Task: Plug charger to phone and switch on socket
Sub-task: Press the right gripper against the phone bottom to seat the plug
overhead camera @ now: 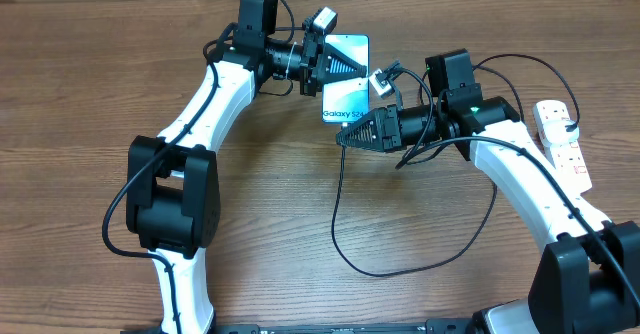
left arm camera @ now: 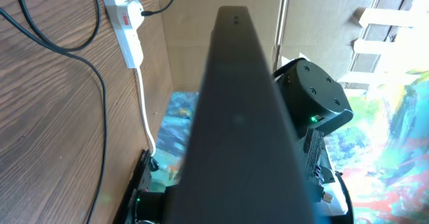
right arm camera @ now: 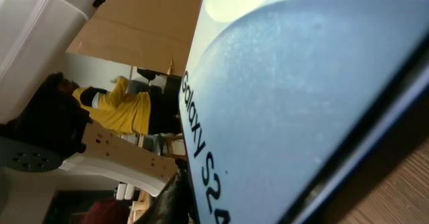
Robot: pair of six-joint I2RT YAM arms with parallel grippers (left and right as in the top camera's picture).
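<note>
A: Widest thing first: the brown wood-grain worktop [overhead camera: 80,224], mostly bare across the left and bottom of the overhead view. All the action is bunched at top centre.

B: And there it is, the slim rectangular phone with the light blue screen [overhead camera: 347,84]. It's at top centre, long axis running up and down the frame, dark "Galaxy" lettering at the lower end.

A: The left claw [overhead camera: 322,66] is clenched on its upper part, coming in from the left edge. The left wrist view just shows the phone's dark edge filling the middle.

B: The white elongated socket strip [overhead camera: 562,139] lies well apart at the right edge, beside the white right arm [overhead camera: 520,164]. That arm is plainly the nearer one for the switch.

A: The thin black charger cable [overhead camera: 338,209] hangs from the right claw [overhead camera: 343,136] and loops across the lower middle.

B: That claw looks pinched on the cable's end, just below the phone's Galaxy end and pointing left. I can't make out the connector tip itself.

A: My read is that the plug must travel up the frame, along the phone's long axis, into that lower short edge. It's tight between the two claws, and the free room is all below and to the left, apart from the loop.
</note>
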